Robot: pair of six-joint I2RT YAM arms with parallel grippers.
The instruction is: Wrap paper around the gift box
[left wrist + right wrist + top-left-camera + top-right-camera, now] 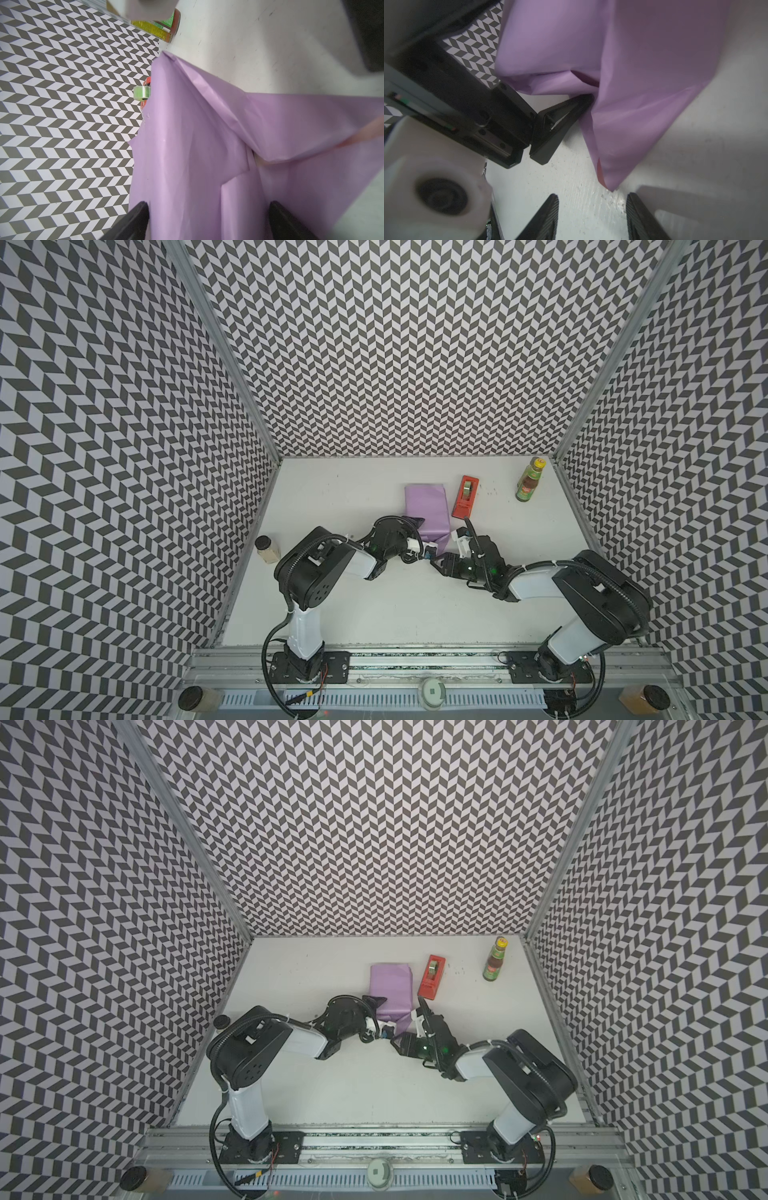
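The lilac paper is folded round a low block in mid-table; the gift box itself is hidden under it. My left gripper is at the package's near end. In the left wrist view it stands open wide, with the paper between the jaws. One left fingertip pokes under a fold. My right gripper is open with nothing between its fingers. A loose pointed flap of paper hangs just ahead of it.
A red tape dispenser lies right beside the package. A sauce bottle stands at the back right. A small jar stands by the left wall. Patterned walls close three sides.
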